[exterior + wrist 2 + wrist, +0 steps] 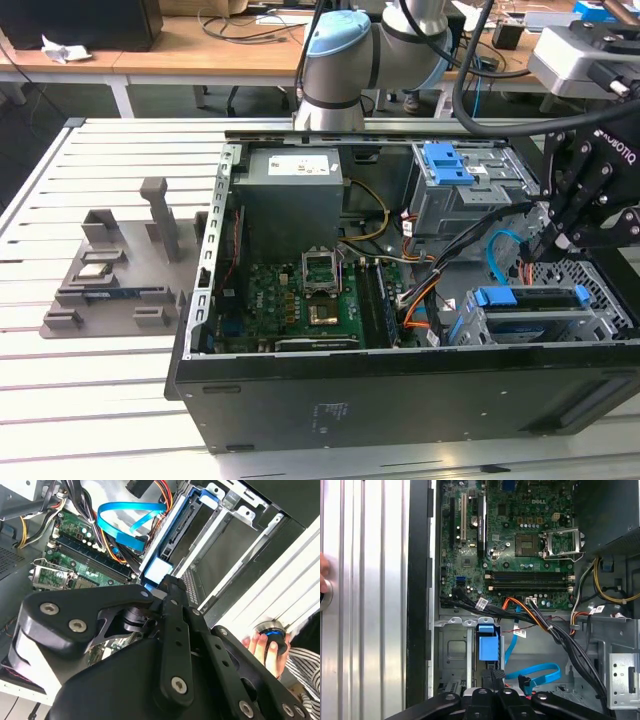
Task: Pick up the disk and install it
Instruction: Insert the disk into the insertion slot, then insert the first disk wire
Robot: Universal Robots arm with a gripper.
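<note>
disk [487, 647] seated edge-on in the drive cage [451, 652], blue handle facing out, its body mostly hidden. gripper [494, 673] with fingers pressed together on nothing, tip just beside that handle. blue cable [536, 672] and black wires [555, 630] crowd near; motherboard [520, 545] beyond.

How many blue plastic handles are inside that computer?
2: a blue bracket atop the grey drive cage, and the blue handle on the disk near the gripper. Cables may hide others.
</note>
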